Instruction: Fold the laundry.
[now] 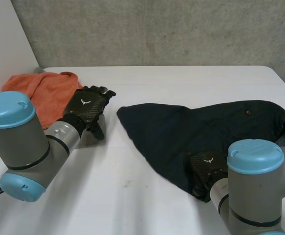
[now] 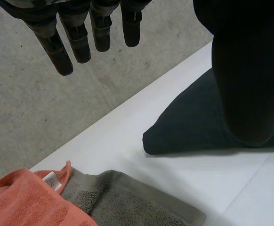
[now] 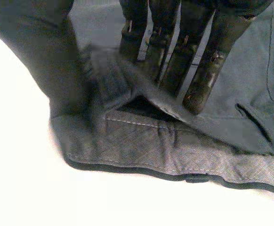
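Dark garment (image 1: 206, 127) lay spread flat-ish on the white table (image 1: 181, 83), right of centre, one pointed corner aimed at the left hand (image 1: 86, 106). Right hand (image 1: 205, 166) was on the garment's near edge. In its wrist view, the fingers (image 3: 174, 52) ran nearly straight onto the cloth with a raised ridge of fabric caught between them and the thumb (image 3: 43, 47). I read that as a pinch on a fold just above the stitched hem (image 3: 141, 162), not a full clench. Left hand was released, fingers (image 2: 76, 37) straight and holding nothing. It hovered over the grey towel between the orange towel (image 1: 47, 95) and the garment's corner (image 2: 184, 132), touching neither. A grey towel (image 2: 137, 202) lay against the orange one, well clear of the garment. Handling guess: light woven cloth, limp, no stiffness of its own, so it would sag and drag if lifted from one point. The doubled hem and the pocket slit (image 3: 254, 122) looked like the firmest bits. The hem is the better bite, since a thin single layer could slip out of straight fingers. I'd put the left hand on that free corner so both ends of an edge were held before folding.
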`<act>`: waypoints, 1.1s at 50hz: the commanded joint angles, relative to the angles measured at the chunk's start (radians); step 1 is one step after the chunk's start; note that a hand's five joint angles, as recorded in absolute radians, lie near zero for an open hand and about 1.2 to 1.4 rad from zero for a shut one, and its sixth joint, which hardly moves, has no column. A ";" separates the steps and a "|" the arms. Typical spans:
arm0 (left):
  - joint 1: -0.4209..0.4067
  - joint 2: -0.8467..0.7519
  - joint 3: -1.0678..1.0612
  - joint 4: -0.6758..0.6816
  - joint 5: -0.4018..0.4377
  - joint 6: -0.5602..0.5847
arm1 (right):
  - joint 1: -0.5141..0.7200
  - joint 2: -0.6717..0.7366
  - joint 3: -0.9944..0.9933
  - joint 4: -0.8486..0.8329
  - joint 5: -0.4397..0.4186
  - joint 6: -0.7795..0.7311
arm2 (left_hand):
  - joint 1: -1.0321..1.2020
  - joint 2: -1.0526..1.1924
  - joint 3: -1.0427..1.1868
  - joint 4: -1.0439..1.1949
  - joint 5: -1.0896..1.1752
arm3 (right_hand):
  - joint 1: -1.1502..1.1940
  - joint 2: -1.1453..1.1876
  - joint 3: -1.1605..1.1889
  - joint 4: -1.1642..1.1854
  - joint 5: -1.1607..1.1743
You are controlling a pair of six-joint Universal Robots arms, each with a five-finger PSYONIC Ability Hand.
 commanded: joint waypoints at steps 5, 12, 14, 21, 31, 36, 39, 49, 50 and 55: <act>-0.003 -0.026 0.017 0.003 0.009 0.005 | -0.018 -0.083 -0.006 0.028 -0.002 -0.086 | 0.024 0.010 -0.001 0.009 -0.007 | 0.587 0.323 0.341 0.330 0.402; -0.003 -0.143 0.083 0.002 0.010 0.010 | -0.017 -0.273 -0.049 0.091 0.001 -0.229 | 0.027 0.013 0.002 0.012 -0.005 | 0.587 0.323 0.341 0.330 0.402; -0.005 -0.162 0.097 0.002 0.012 0.008 | -0.014 -0.328 -0.074 0.110 0.001 -0.234 | 0.027 0.013 0.002 0.012 -0.005 | 0.587 0.323 0.341 0.330 0.402; -0.034 -0.242 0.164 0.002 0.007 0.002 | -0.001 -0.424 -0.125 0.200 -0.003 -0.232 | 0.027 0.013 0.002 0.012 -0.005 | 0.587 0.323 0.341 0.330 0.402; -0.120 -0.354 0.261 0.002 0.004 -0.007 | 0.000 -0.505 -0.131 0.235 -0.007 -0.231 | 0.053 0.039 0.029 0.039 0.022 | 0.587 0.323 0.341 0.330 0.402; -0.156 -0.400 0.318 0.006 -0.005 -0.006 | -0.005 -0.526 -0.131 0.235 -0.005 -0.232 | 0.361 0.346 0.336 0.346 0.329 | 0.587 0.323 0.341 0.330 0.402; -0.160 -0.400 0.341 0.017 -0.025 -0.004 | -0.012 -0.531 -0.131 0.235 -0.005 -0.237 | 1.016 1.002 0.991 1.001 0.985 | 0.587 0.323 0.341 0.330 0.402; -0.155 -0.083 0.211 0.060 -0.114 -0.004 | -0.110 -0.542 -0.161 0.237 -0.014 -0.309 | 1.207 1.193 1.182 1.192 1.175 | 0.587 0.323 0.341 0.330 0.402; -0.158 -0.045 0.192 0.067 -0.114 -0.001 | -0.119 -0.542 -0.164 0.235 -0.016 -0.319 | 1.207 1.193 1.182 1.192 1.175 | 0.587 0.323 0.341 0.330 0.402; -0.161 0.240 0.143 0.077 -0.111 0.010 | -0.144 -0.542 -0.218 0.231 -0.048 -0.352 | 1.207 1.193 1.182 1.192 1.175 | 0.587 0.323 0.341 0.330 0.402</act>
